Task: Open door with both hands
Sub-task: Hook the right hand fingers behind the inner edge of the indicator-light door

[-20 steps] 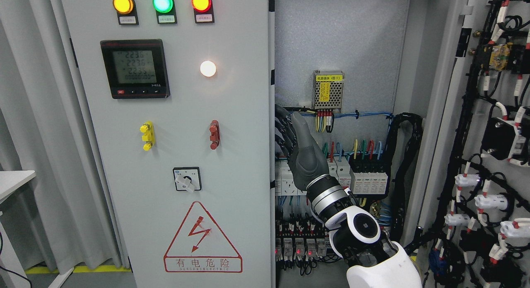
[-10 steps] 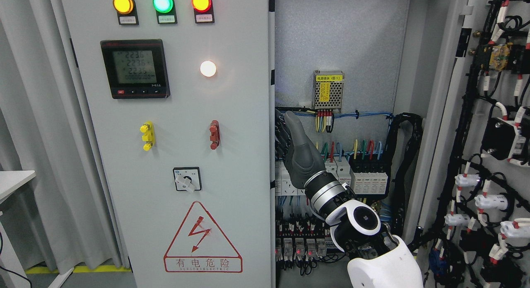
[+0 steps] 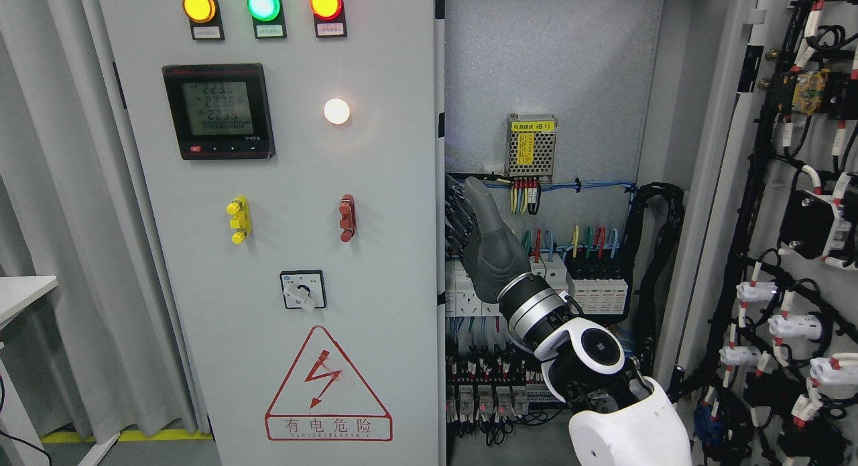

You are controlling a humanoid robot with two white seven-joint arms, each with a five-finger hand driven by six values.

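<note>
My right hand [image 3: 488, 241] is raised inside the open bay of the electrical cabinet, its arm entering from the lower right. The fingers [image 3: 479, 201] are extended upward and relaxed, grasping nothing. The hand stands just right of the free vertical edge of the left door [image 3: 281, 251], close beside it; I cannot tell whether the fingertips touch that edge.

The left door is closed, filling the left and centre of the view. Its face carries three indicator lamps [image 3: 263, 5] at the top, a digital meter [image 3: 218, 110], a lit white lamp [image 3: 336, 110], a yellow fitting [image 3: 238, 220], a red fitting [image 3: 346, 218], a rotary switch [image 3: 303, 289] and a red warning triangle [image 3: 328, 384].

The right door [image 3: 798, 238] stands swung open at the far right, its wired inner side showing, well apart from my hand. Behind my hand sit a power supply [image 3: 531, 146] and rows of breakers [image 3: 593, 288].

My left hand is out of view.
</note>
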